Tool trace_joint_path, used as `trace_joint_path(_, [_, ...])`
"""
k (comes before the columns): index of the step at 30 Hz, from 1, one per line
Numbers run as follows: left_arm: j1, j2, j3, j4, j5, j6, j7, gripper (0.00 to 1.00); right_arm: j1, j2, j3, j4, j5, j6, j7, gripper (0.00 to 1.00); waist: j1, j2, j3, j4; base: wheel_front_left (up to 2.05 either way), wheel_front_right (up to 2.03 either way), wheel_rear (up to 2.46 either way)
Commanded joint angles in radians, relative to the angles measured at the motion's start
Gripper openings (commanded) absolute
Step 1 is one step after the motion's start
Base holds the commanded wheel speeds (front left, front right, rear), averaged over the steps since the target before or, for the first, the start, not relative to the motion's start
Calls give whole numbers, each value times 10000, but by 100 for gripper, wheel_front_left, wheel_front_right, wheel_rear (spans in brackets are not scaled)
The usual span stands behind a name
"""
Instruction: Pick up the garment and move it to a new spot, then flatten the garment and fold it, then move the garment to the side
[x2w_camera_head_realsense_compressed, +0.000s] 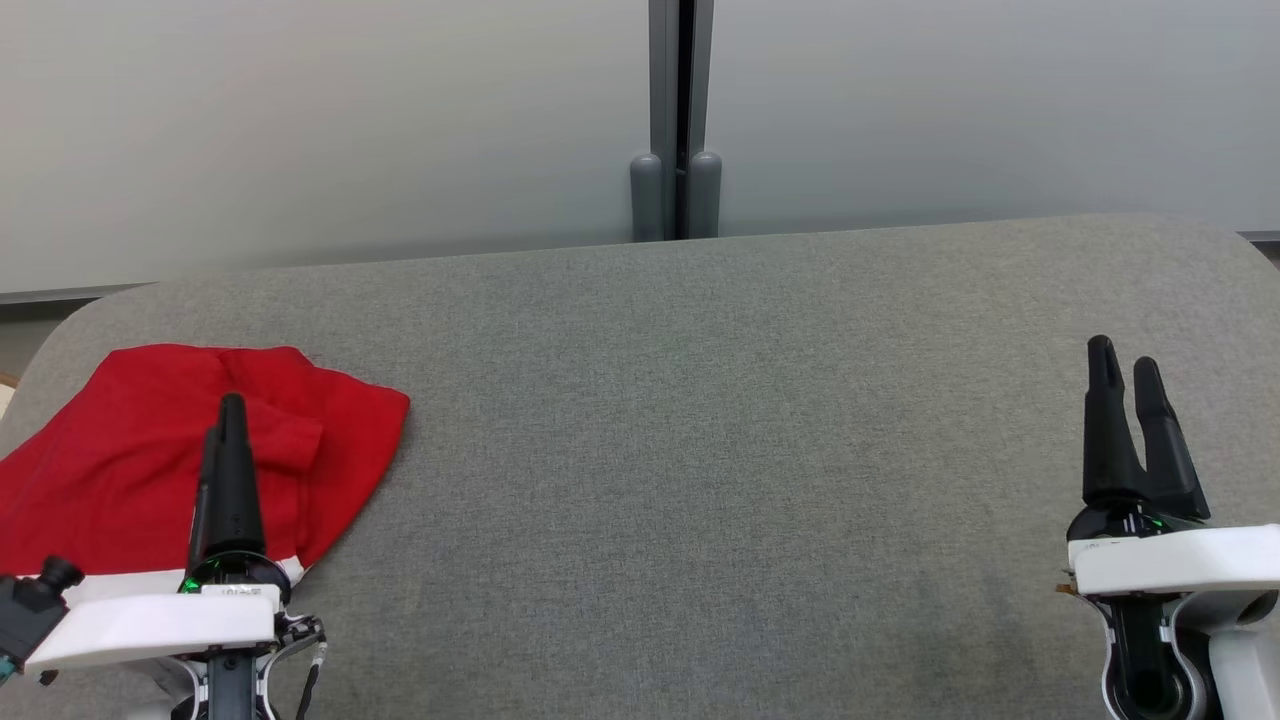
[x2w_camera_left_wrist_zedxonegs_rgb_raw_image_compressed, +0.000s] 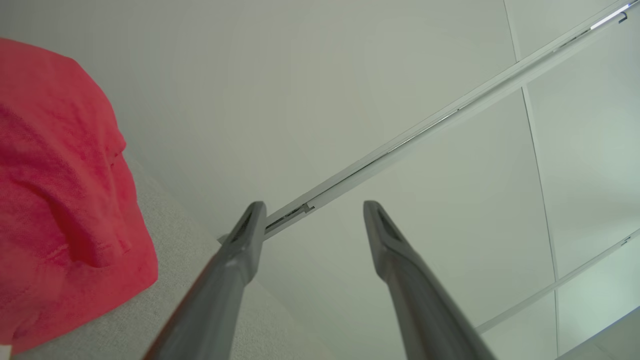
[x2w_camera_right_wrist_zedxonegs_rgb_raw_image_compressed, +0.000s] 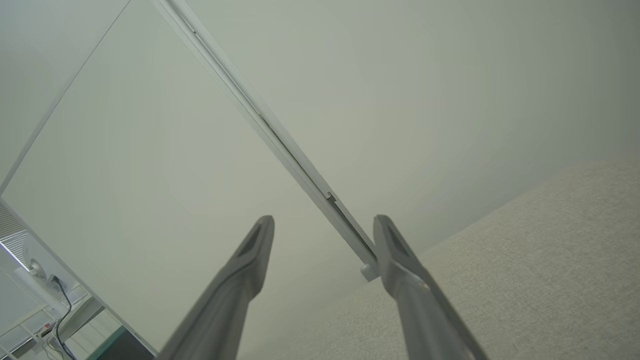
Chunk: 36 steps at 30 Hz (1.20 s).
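One red garment (x2w_camera_head_realsense_compressed: 150, 450) with a white band lies bunched at the left end of the grey fabric-topped table (x2w_camera_head_realsense_compressed: 700, 400), reaching its left edge. From there to the rounded right corners the tabletop is bare, and a pale wall stands past the far edge. Two grippers show. The left gripper (x2w_camera_head_realsense_compressed: 225, 420) stands spread wide over the garment, holding nothing. The right gripper (x2w_camera_head_realsense_compressed: 1125, 370), near the right edge, also gapes empty.

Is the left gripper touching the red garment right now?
Apart. Left wrist view: grey cushion shows between the garment and the open left gripper.
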Motion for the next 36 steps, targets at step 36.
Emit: trace_joint_path(36, [232, 110, -1704, 51, 7498, 324, -1037, 100, 7, -9, 975, 654, -5689, 2, -1063, 100, 0, 0, 100, -58, 0, 0, 0])
